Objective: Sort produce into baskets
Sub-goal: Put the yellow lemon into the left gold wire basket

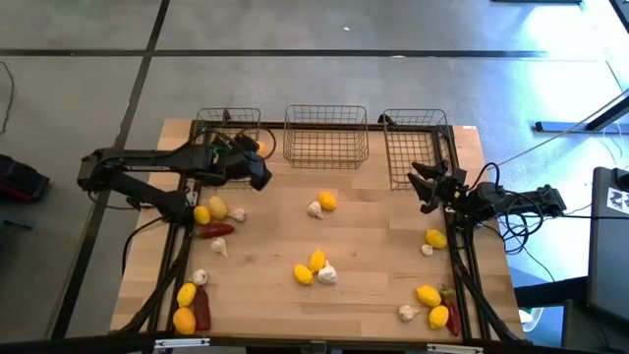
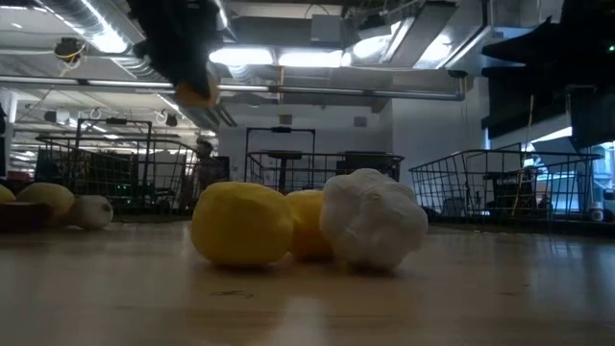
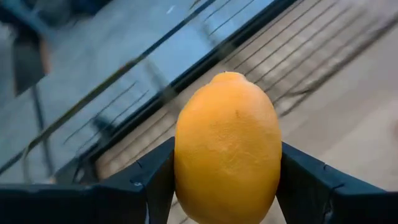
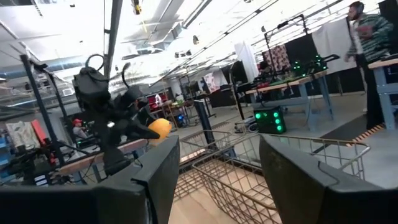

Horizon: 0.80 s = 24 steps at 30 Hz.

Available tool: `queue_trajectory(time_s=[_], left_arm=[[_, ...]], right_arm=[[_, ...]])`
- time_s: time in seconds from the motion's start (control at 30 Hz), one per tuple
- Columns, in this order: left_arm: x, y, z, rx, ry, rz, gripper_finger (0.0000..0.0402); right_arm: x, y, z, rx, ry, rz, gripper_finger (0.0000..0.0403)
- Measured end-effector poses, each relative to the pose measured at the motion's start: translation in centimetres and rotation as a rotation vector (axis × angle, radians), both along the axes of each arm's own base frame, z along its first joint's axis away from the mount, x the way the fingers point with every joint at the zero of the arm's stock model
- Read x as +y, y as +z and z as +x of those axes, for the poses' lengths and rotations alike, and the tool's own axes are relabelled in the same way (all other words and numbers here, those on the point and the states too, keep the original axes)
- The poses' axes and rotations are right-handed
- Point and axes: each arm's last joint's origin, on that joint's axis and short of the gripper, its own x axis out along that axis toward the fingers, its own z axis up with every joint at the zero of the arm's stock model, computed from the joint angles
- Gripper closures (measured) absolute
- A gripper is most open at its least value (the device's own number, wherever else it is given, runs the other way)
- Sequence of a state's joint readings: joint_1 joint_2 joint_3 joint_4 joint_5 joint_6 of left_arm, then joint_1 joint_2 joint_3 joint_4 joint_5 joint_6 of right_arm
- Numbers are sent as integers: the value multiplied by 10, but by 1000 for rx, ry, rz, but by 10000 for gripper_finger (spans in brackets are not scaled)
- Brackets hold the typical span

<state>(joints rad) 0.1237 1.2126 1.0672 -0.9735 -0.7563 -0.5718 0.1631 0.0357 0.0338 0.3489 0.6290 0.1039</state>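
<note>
The sorting has barely started. All three wire baskets along the twelve o'clock edge of the table (image 1: pixel 393 231) look empty: left basket (image 1: pixel 211 126), middle basket (image 1: pixel 325 135), right basket (image 1: pixel 416 147). The left pincer (image 1: pixel 257 157) is clamped on a lemon (image 3: pixel 227 149), raised just beside the left basket, not yet over it. The right pincer (image 4: pixel 214 177) hangs open and empty at three o'clock, by the right basket. Lemons, garlic bulbs and chili peppers remain scattered on the table, including a central cluster (image 1: pixel 314 269).

I see yellow-orange lemon (image 3: pixel 227 146) | dark wire-grid baskets (image 1: pixel 325 136) | whitish garlic (image 2: pixel 373 219) | dark red chili (image 1: pixel 217 231) | pale wood-grain table (image 1: pixel 373 246)
</note>
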Motion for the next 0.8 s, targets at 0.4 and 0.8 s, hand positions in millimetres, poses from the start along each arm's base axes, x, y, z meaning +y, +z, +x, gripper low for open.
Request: queue_trajectory(time_s=[0.4,0.8], left_arm=[[46,-32,-25,58,290,-50,181],[90,-47,-42,116,422,-215,180]], right_arm=[[-3,-1,-1,3,-93,51,185],[-2,-1,-1,4,-77,43,185]])
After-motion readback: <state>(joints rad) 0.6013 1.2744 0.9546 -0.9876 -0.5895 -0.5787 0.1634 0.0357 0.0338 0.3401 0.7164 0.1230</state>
